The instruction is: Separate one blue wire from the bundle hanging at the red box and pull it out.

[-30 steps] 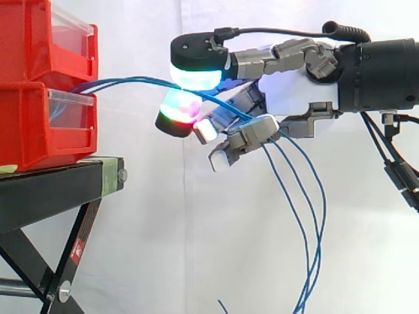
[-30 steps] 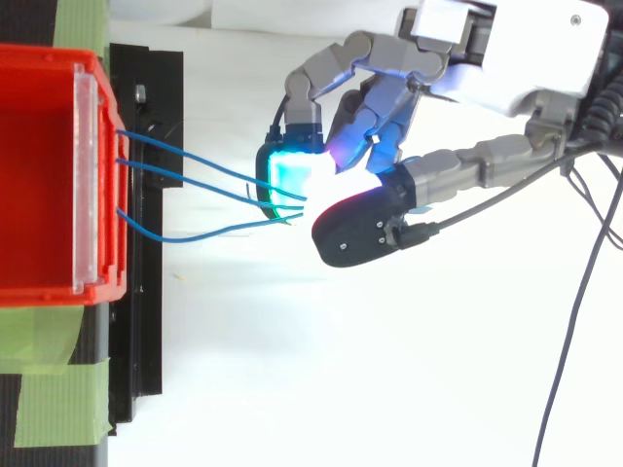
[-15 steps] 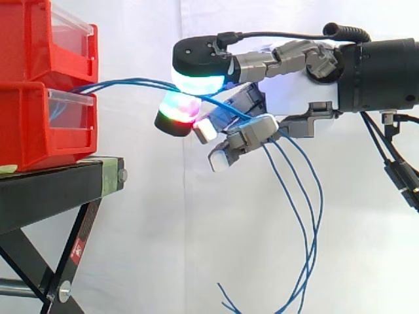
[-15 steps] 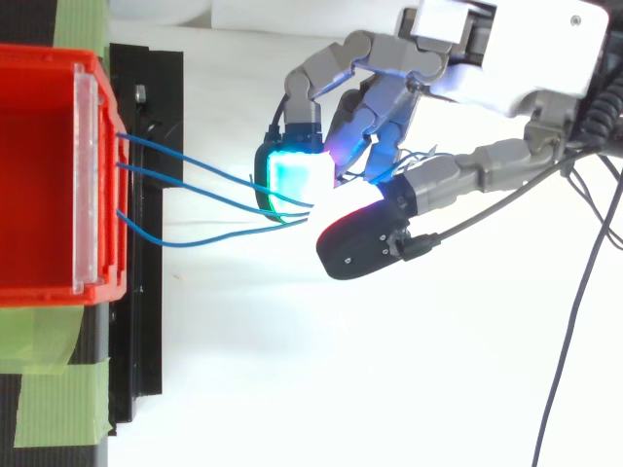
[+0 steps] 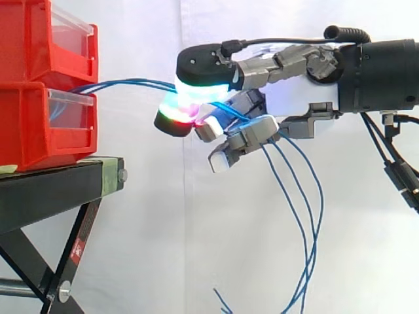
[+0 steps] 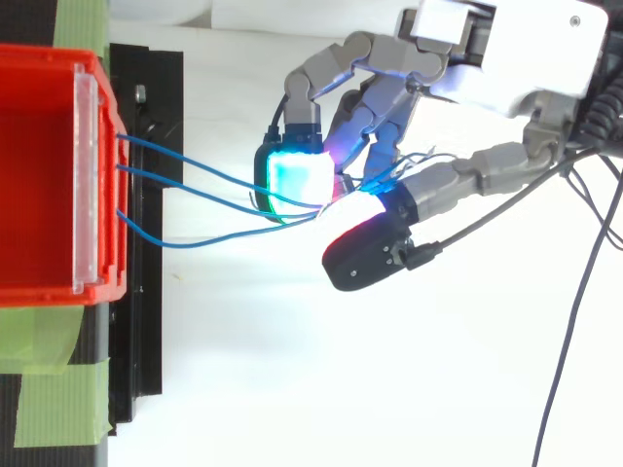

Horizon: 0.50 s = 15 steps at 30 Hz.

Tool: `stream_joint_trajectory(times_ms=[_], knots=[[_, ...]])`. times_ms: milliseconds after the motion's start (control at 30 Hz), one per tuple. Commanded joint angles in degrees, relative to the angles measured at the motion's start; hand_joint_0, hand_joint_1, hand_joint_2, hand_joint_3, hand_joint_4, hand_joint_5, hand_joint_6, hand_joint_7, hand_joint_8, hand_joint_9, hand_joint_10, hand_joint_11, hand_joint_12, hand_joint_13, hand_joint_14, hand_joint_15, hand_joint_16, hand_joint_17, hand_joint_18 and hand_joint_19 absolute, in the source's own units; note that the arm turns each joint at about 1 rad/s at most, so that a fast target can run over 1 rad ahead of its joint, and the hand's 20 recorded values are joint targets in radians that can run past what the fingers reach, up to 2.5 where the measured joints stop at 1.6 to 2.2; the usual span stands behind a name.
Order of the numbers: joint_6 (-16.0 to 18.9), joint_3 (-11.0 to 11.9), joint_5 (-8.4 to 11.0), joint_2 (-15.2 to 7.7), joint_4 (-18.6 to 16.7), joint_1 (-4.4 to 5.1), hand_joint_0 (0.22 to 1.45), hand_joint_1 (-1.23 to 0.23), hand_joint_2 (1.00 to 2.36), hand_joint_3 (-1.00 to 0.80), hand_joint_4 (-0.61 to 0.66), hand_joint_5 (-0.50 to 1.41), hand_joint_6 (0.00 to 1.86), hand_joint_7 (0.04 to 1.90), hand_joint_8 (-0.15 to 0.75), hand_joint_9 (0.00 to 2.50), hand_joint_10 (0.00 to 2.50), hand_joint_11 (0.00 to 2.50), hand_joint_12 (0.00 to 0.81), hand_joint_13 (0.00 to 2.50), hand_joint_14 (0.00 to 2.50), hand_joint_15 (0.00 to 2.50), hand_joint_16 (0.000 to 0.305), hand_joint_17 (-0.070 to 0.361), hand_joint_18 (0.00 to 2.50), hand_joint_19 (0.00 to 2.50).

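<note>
hand (image 5: 301, 91) held level, palm sideways, reaching left twd red bins (image 5: 39, 124). thumb + fingers (image 5: 175, 118) curled, clamped on blue wires (image 5: 131, 81); wire ends hang below the fingers.

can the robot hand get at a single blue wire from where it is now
Reach, probably yes: the robot hand pinches the blue wires coming from the red box, with nothing in the way. Singling one out looks harder, since they converge there.
</note>
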State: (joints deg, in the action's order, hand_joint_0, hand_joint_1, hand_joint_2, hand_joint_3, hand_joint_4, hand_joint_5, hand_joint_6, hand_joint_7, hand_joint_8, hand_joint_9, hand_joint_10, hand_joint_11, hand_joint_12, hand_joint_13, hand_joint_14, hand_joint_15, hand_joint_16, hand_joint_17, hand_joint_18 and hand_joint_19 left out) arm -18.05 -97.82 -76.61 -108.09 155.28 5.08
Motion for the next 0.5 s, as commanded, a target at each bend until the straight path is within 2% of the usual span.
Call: stream_joint_trajectory(times_ms=[0, 167, 467], knots=[[-0.1, 0.0, 0.06, 0.0, 0.0, 0.02, 0.74, -0.96, 1.01, -0.38, 0.27, -0.27, 0.84, 1.1, 0.347, 0.91, 0.02, 1.21, 0.303, 1.39, 0.18, 1.61, 0.054, 0.121, 0.67, 0.73], [-0.1, 0.0, -0.12, 0.0, 0.0, 0.02, 0.68, -0.95, 1.0, -0.49, 0.27, -0.27, 0.84, 1.11, 0.356, 0.91, 0.02, 1.2, 0.307, 1.37, 0.21, 1.59, 0.054, 0.121, 0.67, 0.76], [-0.1, 0.0, -0.21, 0.0, 0.0, -0.07, 0.56, -0.83, 1.0, -0.5, 0.29, -0.26, 0.83, 1.1, 0.383, 0.99, 0.02, 1.2, 0.323, 1.38, 0.31, 1.51, 0.057, 0.127, 0.68, 0.8]])
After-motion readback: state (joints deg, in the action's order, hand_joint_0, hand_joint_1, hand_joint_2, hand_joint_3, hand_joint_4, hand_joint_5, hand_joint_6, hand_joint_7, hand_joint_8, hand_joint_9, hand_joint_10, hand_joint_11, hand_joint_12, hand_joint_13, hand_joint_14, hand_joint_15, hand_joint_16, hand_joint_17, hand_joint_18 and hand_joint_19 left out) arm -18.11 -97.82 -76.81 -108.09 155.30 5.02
